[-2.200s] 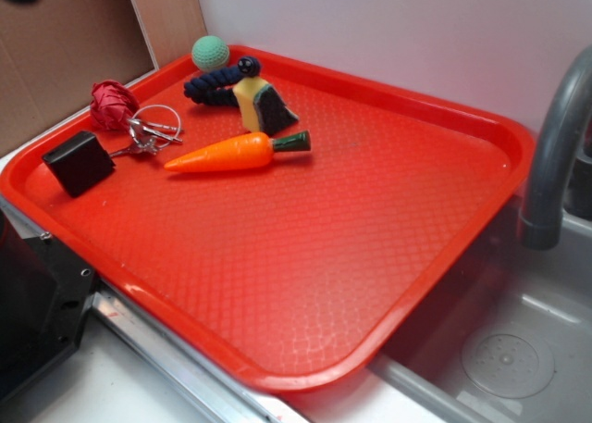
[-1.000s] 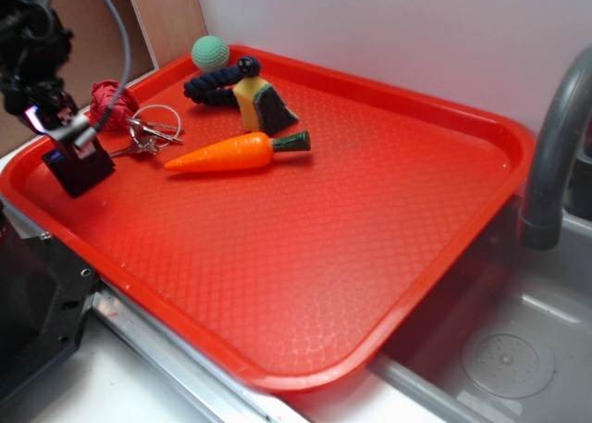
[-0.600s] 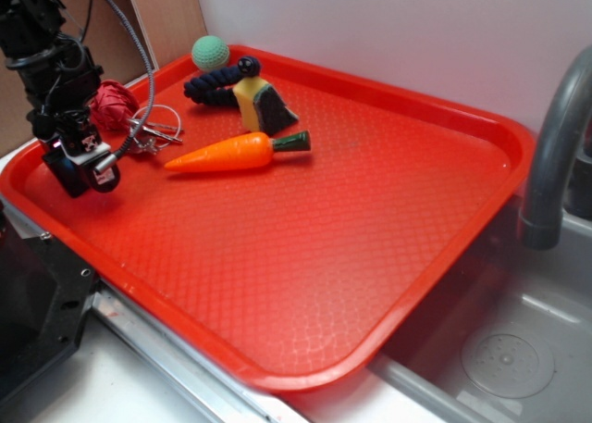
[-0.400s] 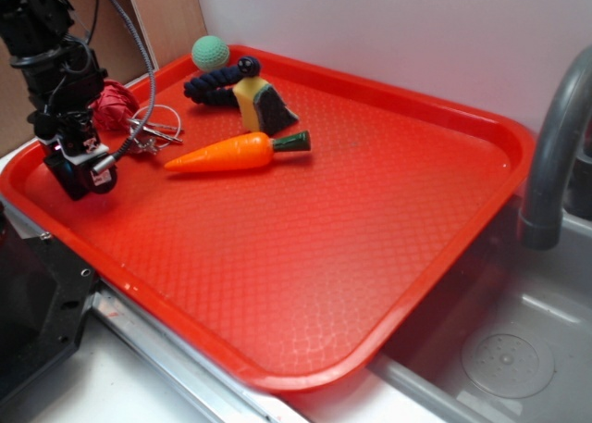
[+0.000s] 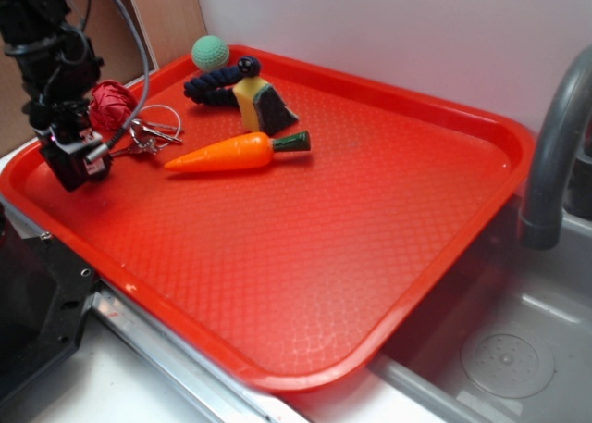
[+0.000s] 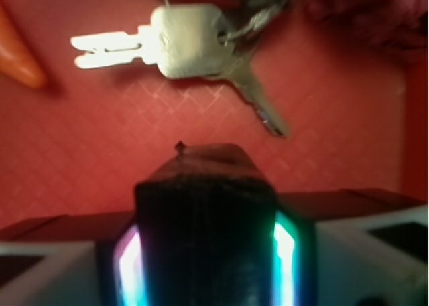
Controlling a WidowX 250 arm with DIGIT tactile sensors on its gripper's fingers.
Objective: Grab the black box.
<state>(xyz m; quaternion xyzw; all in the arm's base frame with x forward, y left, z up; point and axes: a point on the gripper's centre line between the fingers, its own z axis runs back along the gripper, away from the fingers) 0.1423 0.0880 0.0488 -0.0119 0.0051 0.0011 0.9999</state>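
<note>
Right now the black box is sitting clamped between the gripper's two fingers, at the far left corner of the red tray. From the wrist view the block is filling the gap between the pads, with lit strips glowing on both sides of it, so the jaws are closing down to the box's width and pressing on it from either side. Whether the box is resting on the tray floor or hanging just off it, I cannot tell.

Just beyond the box, a bunch of keys on a wire ring is lying flat on the tray, and a crumpled red ball is sitting beside them near the left rim. Further right, the orange toy carrot is lying on its side with its green top pointing right. Behind it, the yellow-and-black wedge toy is leaning against a dark blue knotted rope, and a green ball is resting in the far corner. A grey faucet is rising over the sink at the right.
</note>
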